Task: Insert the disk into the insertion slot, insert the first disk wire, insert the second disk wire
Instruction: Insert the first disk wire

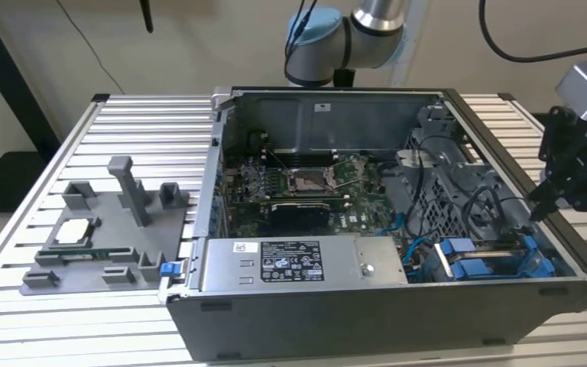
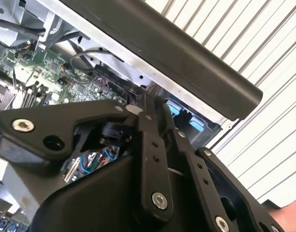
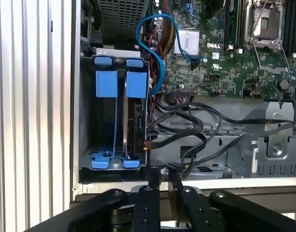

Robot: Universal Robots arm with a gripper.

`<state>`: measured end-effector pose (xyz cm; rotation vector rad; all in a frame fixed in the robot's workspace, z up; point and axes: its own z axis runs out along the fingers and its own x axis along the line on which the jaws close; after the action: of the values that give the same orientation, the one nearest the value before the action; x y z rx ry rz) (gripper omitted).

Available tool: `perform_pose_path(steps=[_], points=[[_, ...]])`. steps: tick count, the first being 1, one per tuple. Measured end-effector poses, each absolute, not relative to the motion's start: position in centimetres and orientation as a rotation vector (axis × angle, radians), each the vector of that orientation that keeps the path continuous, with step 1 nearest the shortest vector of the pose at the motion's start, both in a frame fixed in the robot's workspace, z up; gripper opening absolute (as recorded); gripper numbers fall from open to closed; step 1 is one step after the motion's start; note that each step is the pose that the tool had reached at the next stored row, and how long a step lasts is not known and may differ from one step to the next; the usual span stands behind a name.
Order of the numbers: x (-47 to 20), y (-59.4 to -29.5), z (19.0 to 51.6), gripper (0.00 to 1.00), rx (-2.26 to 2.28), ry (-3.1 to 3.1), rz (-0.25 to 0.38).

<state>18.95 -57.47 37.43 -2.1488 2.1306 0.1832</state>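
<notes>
Desk (image 1: 59,329): ribbed aluminium slats, bare metal, with a plain beige wall (image 1: 171,46) behind. On it stand an open computer case (image 1: 375,321) and, at the exterior view's left, a grey fixture tray (image 1: 120,222). My claw (image 1: 535,214) hangs at the case's edge, near the insertion slot (image 3: 90,125). It is open. The disk (image 3: 138,121) stands edge-on in that slot, in its blue carrier. Black wires (image 3: 196,128) lie loose just beside it.

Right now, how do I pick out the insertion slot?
Find the open computer case on the ribbed table. In its corner beside the power supply, near the gripper, sits the slot: the only bay with bright blue tabs, unlike the bare grey cage next to it.
</notes>
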Motion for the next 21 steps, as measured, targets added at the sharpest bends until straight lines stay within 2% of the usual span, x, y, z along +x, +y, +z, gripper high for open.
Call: perform_pose_path(steps=[8,9,21], points=[[19.2,-57.5,36.5,1.0,-2.149,2.132,0.184],[19.2,-57.5,36.4,0.0,-2.148,2.132,0.184],[19.2,-57.6,36.3,0.0,-2.133,2.141,0.188]])
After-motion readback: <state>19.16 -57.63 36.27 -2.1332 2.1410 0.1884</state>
